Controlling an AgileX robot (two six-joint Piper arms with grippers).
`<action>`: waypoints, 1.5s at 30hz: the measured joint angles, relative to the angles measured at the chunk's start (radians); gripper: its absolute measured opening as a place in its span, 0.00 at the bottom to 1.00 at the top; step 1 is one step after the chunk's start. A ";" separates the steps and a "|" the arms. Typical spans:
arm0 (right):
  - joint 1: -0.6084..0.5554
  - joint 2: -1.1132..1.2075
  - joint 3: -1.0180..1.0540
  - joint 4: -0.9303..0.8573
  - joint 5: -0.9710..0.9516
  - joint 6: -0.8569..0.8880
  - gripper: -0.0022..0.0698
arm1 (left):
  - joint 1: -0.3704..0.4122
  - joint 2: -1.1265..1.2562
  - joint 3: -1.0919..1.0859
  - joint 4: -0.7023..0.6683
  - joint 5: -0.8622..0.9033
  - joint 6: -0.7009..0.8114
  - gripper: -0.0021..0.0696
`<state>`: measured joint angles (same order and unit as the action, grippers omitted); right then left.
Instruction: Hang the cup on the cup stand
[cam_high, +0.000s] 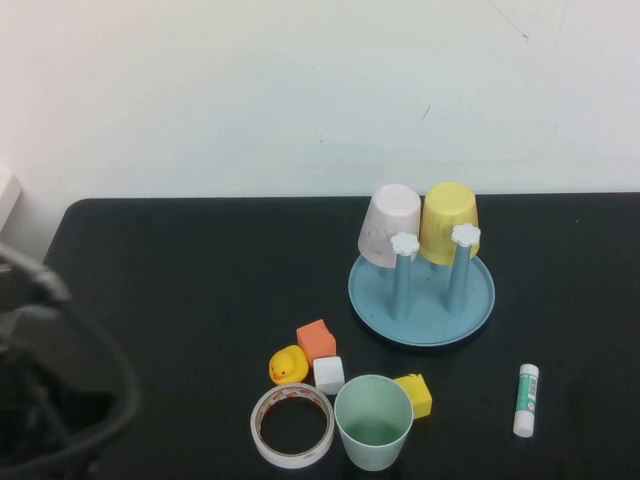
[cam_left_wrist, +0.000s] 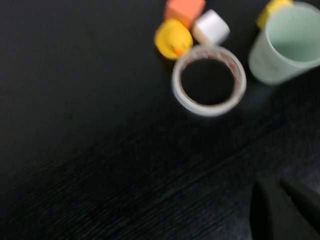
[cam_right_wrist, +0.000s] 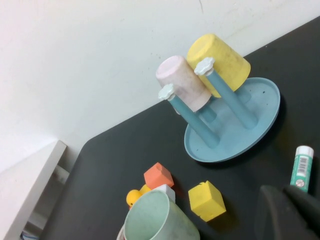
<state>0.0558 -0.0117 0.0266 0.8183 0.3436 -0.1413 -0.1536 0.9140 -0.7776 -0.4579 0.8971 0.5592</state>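
Observation:
The mint-green cup stands upright, mouth up, near the table's front edge; it also shows in the left wrist view and the right wrist view. The light-blue cup stand sits behind it. Its two front posts are bare. A pinkish-white cup and a yellow cup hang upside down on the back posts. My left gripper is shut and empty, left of the cup above bare table. My right gripper is shut and empty, right of the cup near a glue stick.
A tape roll, a rubber duck, and orange, white and yellow cubes crowd round the cup. The glue stick lies at the front right. My left arm fills the lower left corner.

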 joint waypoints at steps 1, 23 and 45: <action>0.000 0.000 0.000 0.000 0.000 -0.004 0.03 | -0.035 0.032 -0.018 0.023 0.002 -0.012 0.03; 0.000 0.000 0.000 0.000 0.013 -0.025 0.03 | -0.631 0.751 -0.539 0.458 0.064 -0.397 0.04; 0.000 0.000 0.000 0.016 0.015 -0.072 0.03 | -0.632 1.169 -0.748 0.458 -0.008 -0.612 0.76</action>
<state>0.0558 -0.0117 0.0266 0.8339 0.3590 -0.2129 -0.7860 2.0835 -1.5251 0.0000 0.8892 -0.0528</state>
